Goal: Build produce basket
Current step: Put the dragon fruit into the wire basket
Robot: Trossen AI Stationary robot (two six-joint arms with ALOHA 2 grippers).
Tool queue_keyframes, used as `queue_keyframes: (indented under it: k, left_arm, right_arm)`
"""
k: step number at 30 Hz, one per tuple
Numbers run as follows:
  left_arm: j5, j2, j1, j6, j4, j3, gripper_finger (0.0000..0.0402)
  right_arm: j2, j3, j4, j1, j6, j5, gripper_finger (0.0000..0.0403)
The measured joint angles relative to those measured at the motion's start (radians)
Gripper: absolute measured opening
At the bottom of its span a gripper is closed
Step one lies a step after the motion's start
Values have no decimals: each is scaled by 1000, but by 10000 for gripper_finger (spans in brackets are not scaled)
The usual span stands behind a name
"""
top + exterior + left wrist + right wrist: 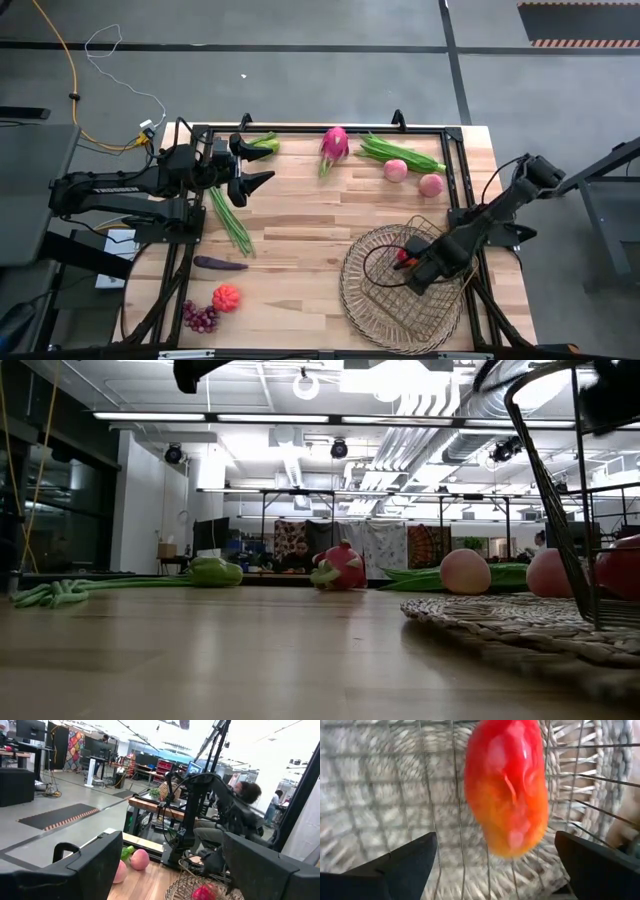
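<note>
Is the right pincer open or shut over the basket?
Open: the right pincer stands wide, the mango loose between its fingers, above the basket.

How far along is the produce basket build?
Barely started. Done: nothing visibly settled in the basket yet. In hand: the right gripper, fingers open, sits over the basket with a mango between them, apparently just released. Left: dragon fruit, two peaches, bean bunches, eggplant, pumpkin, grapes remain on the table. The left gripper hovers open near the far edge.
</note>
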Motion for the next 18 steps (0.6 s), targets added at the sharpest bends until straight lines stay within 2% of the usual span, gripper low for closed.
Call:
queue_keyframes:
  k: [4, 6, 8, 11, 13, 16, 18]
  left_arm:
    - [0, 0, 0, 0, 0, 0, 328]
    - [0, 0, 0, 3, 0, 0, 328]
    - [0, 0, 0, 8, 0, 0, 328]
    - [12, 0, -1, -7, 0, 0, 328]
    - [33, 0, 0, -19, 0, 0, 328]
    - [58, 0, 0, -38, -1, 0, 328]
    - [82, 0, 0, -72, -1, 0, 328]
  right_arm:
    - [-80, 108, -96, -8, -12, 15, 386]
    - [-121, 167, -140, -14, 2, 75, 386]
    - [-164, 225, -137, -14, 20, 190, 385]
    - [-218, 286, -137, -19, 15, 429, 385]
    - [-252, 310, -128, -55, -10, 546, 385]
    - [-304, 297, -78, -135, -107, 588, 385]
    - [-349, 249, 6, -189, -216, 546, 385]
